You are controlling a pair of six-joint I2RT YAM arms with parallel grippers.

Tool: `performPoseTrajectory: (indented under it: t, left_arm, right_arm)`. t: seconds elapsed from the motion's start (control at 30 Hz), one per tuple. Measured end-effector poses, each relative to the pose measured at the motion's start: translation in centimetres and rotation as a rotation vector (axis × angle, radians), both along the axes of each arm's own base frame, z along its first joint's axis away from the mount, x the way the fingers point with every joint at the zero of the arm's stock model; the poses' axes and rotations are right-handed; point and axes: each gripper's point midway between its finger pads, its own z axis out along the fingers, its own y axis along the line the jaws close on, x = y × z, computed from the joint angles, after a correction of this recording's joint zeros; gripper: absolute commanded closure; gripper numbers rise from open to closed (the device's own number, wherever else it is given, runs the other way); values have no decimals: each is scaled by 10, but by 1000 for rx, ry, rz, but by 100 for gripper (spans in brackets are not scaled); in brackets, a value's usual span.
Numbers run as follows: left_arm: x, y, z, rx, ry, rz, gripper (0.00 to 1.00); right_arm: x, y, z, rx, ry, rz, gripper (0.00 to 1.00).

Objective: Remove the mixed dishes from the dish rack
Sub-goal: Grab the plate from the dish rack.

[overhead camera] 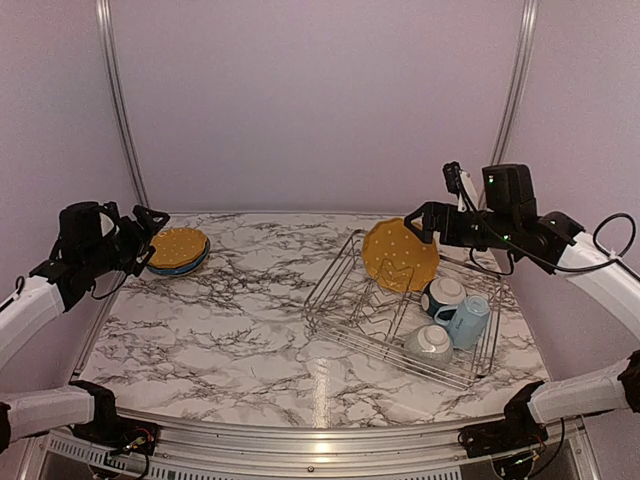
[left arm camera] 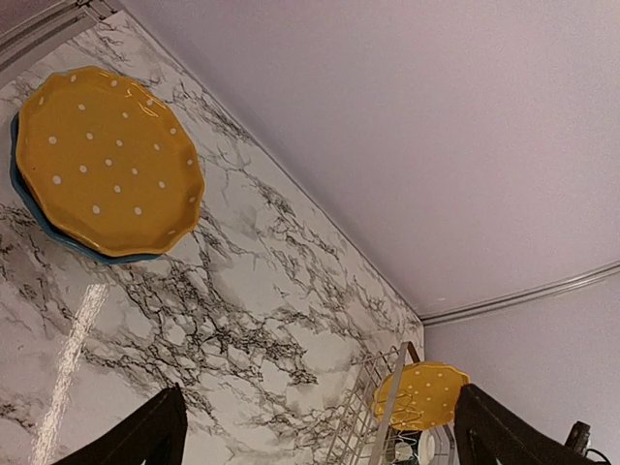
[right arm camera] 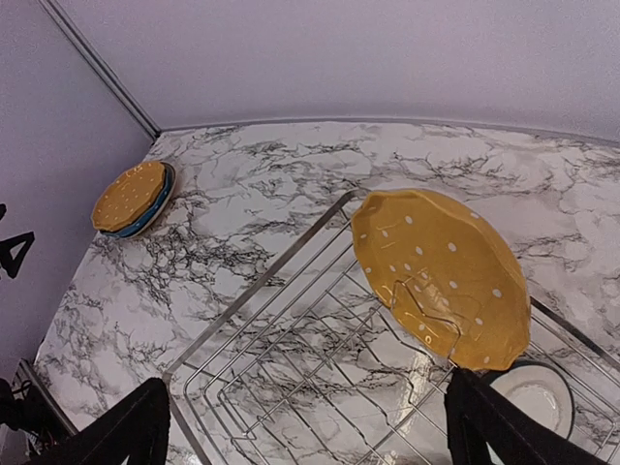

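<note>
The silver wire dish rack (overhead camera: 372, 312) stands right of centre. One yellow dotted plate (overhead camera: 400, 254) leans upright at its far end. A light blue mug (overhead camera: 468, 320), a dark-and-white bowl and a whitish bowl sit in its right part. My right gripper (overhead camera: 418, 225) is open and empty, just above that plate's far rim. The other yellow plate (overhead camera: 177, 246) lies on the blue plate (overhead camera: 176, 268) at the far left. My left gripper (overhead camera: 152, 238) is open and empty beside that stack. The cream bird-pattern plate is not in view.
The marble table (overhead camera: 240, 320) has a metal frame rail along its near edge. The purple wall stands close behind. In the right wrist view the rack's left slots (right arm camera: 291, 378) hold nothing.
</note>
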Motion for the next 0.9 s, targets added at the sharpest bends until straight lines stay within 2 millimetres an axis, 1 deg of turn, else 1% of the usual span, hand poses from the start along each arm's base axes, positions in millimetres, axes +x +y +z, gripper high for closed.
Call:
performPoseTrajectory:
  t: [0.1, 0.17, 0.23, 0.33, 0.4, 0.47, 0.57, 0.67, 0.77, 0.9]
  left_arm:
    - [2, -25, 16, 28, -48, -96, 1]
    - [1, -44, 29, 47, -86, -162, 1]
    - [0, -63, 41, 69, -125, -225, 1]
    - [-4, -89, 50, 97, -164, -313, 1]
    - [-7, -104, 51, 116, -175, -362, 1]
    - [-9, -116, 49, 134, -179, -402, 1]
    - [-13, -127, 44, 151, -174, -441, 1]
    - [-16, -132, 43, 150, -172, -461, 1]
    - [-17, -135, 43, 148, -172, -469, 1]
    - [-22, -139, 42, 142, -172, -487, 1]
  right_arm:
    - [3, -5, -4, -33, -3, -16, 3]
    - [8, -12, -12, -75, 3, -32, 2]
    - [18, -25, -25, -131, 25, -62, 2]
    - [36, -51, -50, -233, 86, -112, 2]
    - [48, -65, -68, -311, 132, -134, 2]
    - [57, -73, -82, -378, 165, -133, 6]
    - [67, -73, -104, -469, 198, -87, 8]
    - [70, -71, -117, -524, 204, -36, 13]
    - [76, -68, -121, -560, 181, 7, 16]
    - [89, -63, -125, -600, 148, 51, 20]
